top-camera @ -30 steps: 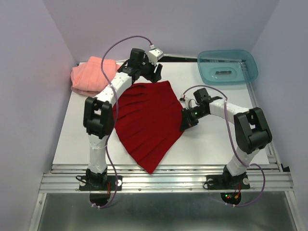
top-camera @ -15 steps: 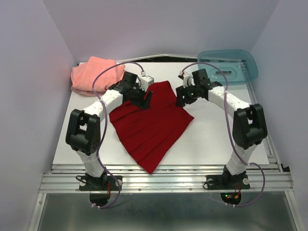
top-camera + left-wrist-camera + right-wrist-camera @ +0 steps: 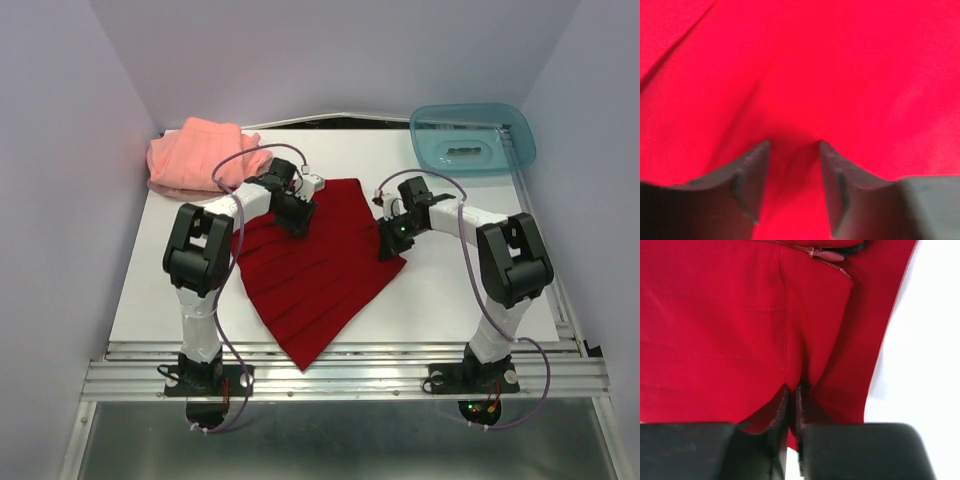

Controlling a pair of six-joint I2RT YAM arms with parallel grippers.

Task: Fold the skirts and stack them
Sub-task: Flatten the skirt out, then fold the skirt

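Observation:
The deep red pleated skirt (image 3: pixel 320 270) lies spread on the white table (image 3: pixel 450 290), its point toward the near edge. My left gripper (image 3: pixel 296 216) is down on its upper left part. In the left wrist view the left gripper (image 3: pixel 792 145) is open, with red cloth (image 3: pixel 840 60) lying between the fingers. My right gripper (image 3: pixel 389 243) is at the skirt's right edge. In the right wrist view the right gripper (image 3: pixel 792 388) is shut on a fold of the red skirt (image 3: pixel 715 315) near its zip (image 3: pixel 827 255). The salmon-pink skirt (image 3: pixel 195 155) lies rumpled at the back left.
A translucent teal plastic tray (image 3: pixel 472 138) stands at the back right corner. Purple walls close in the table on the left, back and right. The aluminium rail (image 3: pixel 340 375) runs along the near edge by the arm bases.
Both grippers came down and nearer onto the red skirt. The right gripper stayed at the skirt's right edge. The skirt's top edge now lies flatter and lower.

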